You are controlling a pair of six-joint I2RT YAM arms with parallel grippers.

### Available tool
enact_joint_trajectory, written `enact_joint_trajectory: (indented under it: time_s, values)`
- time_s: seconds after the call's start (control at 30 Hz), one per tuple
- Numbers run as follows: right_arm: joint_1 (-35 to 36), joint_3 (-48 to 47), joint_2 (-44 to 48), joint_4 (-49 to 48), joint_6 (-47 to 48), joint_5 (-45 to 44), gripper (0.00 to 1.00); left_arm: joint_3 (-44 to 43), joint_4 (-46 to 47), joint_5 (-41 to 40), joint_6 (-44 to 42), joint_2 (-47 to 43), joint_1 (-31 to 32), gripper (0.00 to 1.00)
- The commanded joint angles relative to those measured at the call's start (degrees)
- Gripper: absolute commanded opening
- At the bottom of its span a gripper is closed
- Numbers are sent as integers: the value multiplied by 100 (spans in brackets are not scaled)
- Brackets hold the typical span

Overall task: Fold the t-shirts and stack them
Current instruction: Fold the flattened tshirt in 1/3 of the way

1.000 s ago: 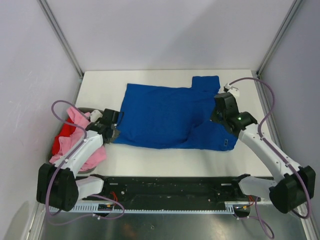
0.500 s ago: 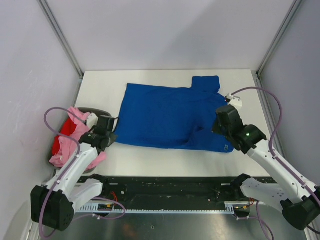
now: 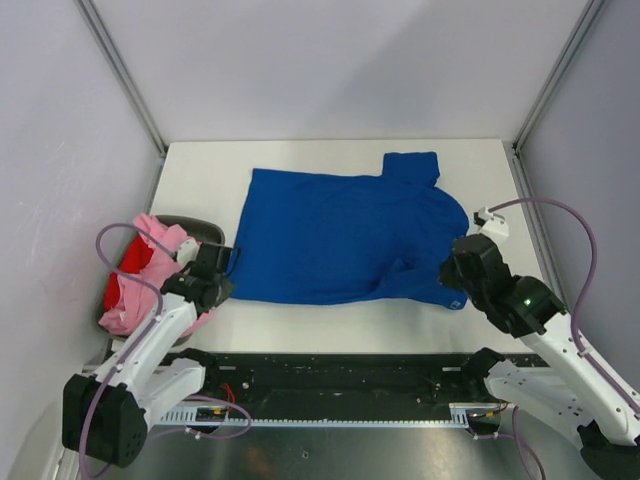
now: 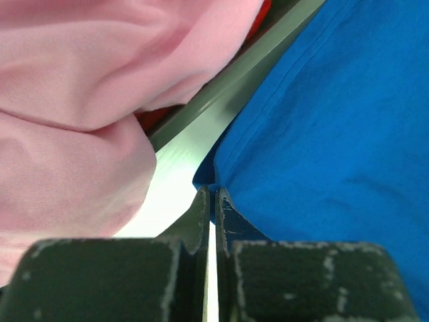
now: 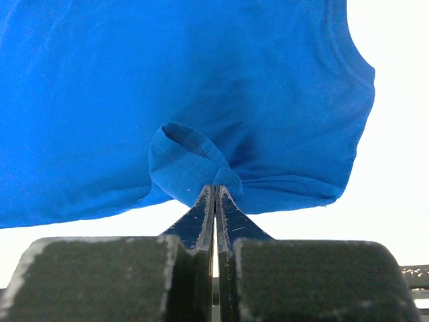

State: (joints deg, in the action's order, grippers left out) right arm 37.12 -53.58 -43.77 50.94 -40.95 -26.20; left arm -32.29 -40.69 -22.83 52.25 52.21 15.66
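The royal blue t-shirt (image 3: 340, 235) lies spread across the middle of the white table, one sleeve pointing to the far right. My left gripper (image 3: 224, 290) is shut on its near left corner (image 4: 209, 178), the jaws pressed together at the cloth's edge (image 4: 209, 194). At the near right, my right gripper (image 3: 450, 296) is shut on a bunched fold of the hem (image 5: 194, 164), with the tips pinching it (image 5: 215, 190). The pink t-shirt (image 3: 150, 240) and the red t-shirt (image 3: 122, 265) are heaped at the left.
A grey tray (image 3: 198, 222) holds the pink and red heap beside the left arm; its rim (image 4: 255, 74) runs close to the blue cloth. Metal posts and grey walls enclose the table on three sides. The black base rail (image 3: 330, 375) spans the near edge.
Both grippers have drawn toward the near edge with the blue shirt's hem. The right one has moved nearer and rightward, and the crumpled right side has pulled flatter.
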Motion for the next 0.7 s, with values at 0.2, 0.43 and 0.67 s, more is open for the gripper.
enact_joint_trajectory:
  time_s: [0.2, 0.43, 0.67]
  values:
    - [-210, -661, -1082, -1188, 1161, -390, 0, -1656, 376, -390, -530, 1650, 47, 0]
    - [-553, -696, -2203, -2653, 1961, -260, 0, -2524, 849, -121, -759, 3269, 55, 0]
    - [-1072, -697, -2833, -3245, 2260, -199, 0, -2876, 908, -158, -798, 3864, 55, 0]
